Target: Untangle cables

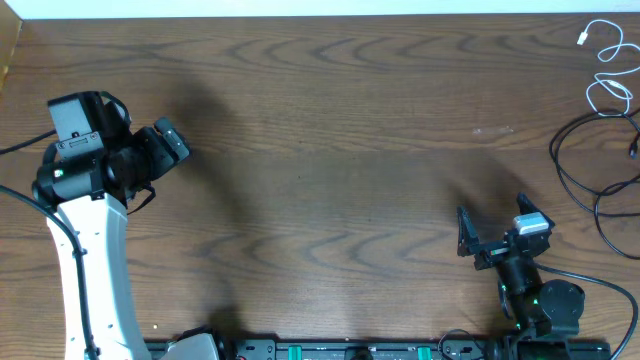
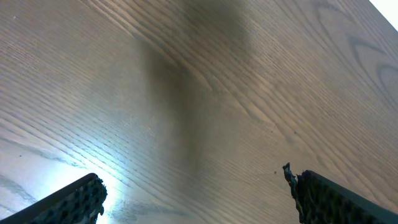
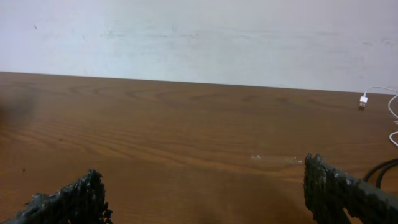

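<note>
A white cable with a USB plug lies coiled at the far right corner of the table. A black cable loops just in front of it along the right edge, and the two lie close together there. My right gripper is open and empty, well above the table to the left of the black cable. In the right wrist view the white cable's plug and a bit of black cable show at the right. My left gripper is open and empty at the far left, over bare wood.
The wooden table spans the view. The arm bases and a black rail run along the front edge. A white wall stands behind the table's far edge. The cables run off the right edge.
</note>
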Action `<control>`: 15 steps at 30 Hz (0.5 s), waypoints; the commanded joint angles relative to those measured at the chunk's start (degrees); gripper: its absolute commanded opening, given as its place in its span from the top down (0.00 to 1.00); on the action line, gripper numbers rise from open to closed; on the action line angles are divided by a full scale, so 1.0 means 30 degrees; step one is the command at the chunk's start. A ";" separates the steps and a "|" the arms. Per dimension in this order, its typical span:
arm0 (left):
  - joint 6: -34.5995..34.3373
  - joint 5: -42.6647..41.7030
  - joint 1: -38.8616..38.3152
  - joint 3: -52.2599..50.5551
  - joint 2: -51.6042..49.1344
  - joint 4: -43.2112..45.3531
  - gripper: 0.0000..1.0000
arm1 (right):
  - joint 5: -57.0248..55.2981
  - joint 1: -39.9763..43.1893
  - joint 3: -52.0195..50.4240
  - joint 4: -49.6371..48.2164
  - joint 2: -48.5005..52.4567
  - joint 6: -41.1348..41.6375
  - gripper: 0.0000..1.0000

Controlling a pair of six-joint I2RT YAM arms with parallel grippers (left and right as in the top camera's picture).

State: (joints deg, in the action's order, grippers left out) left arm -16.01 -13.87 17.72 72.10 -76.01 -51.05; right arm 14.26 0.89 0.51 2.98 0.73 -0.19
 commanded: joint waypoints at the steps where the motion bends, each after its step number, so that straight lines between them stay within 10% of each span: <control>1: 0.0321 -0.0160 -0.0022 0.0146 0.0007 -0.0044 0.02 | -0.0080 -0.0240 -0.0066 0.0066 -0.0146 0.0328 0.01; 15: 0.0342 -0.0066 -0.0153 -0.0357 0.0991 -0.0015 0.02 | -0.0080 -0.0240 -0.0066 0.0066 -0.0146 0.0335 0.01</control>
State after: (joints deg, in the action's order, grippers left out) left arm -16.01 -13.87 17.69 72.07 -75.83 -51.03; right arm 14.26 0.89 0.51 2.98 0.73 -0.19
